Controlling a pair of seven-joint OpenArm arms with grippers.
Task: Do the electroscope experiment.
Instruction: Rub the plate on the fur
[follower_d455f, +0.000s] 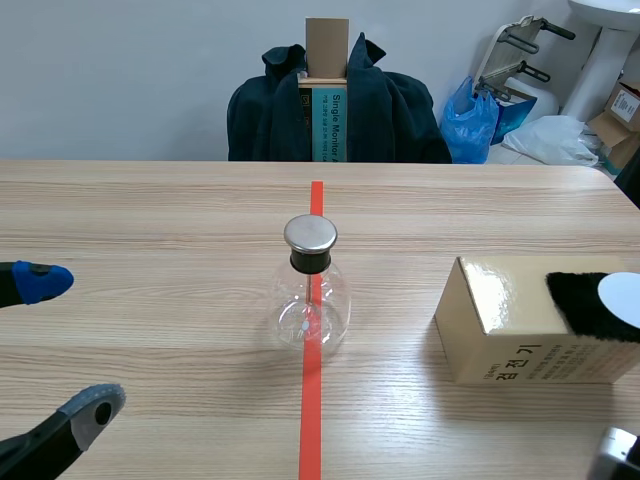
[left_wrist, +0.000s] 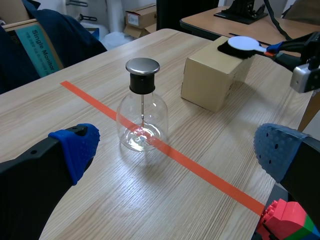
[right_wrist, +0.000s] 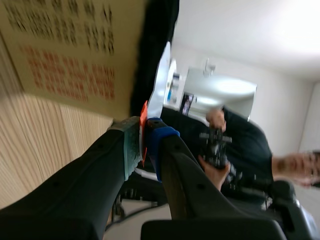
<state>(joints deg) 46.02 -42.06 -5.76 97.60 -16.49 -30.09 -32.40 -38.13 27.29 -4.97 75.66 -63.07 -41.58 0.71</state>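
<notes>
Glass electroscope flask (follower_d455f: 311, 290), metal cap on a black stopper, upright mid-table on the red tape line (follower_d455f: 311, 420); thin rod inside, lower end hard to make out. To its right, cardboard box (follower_d455f: 520, 340) with black fur pad (follower_d455f: 585, 300) on top; white disc (follower_d455f: 622, 295) over the fur, cut off at the scene view's edge. Right gripper (right_wrist: 143, 142) clamped on the disc's orange handle (right_wrist: 143, 120), mostly hidden between the pads. Left gripper (follower_d455f: 70, 345) spread wide, holding nothing, well apart from the flask.

A light wooden bench (follower_d455f: 150, 210) fronts a plain pale wall (follower_d455f: 120, 70). At twelve o'clock a dark jacket (follower_d455f: 400, 115) is heaped behind it; toward two o'clock sit a blue bag (follower_d455f: 470, 125) (crumpled plastic) and cardboard boxes (follower_d455f: 624, 103).
</notes>
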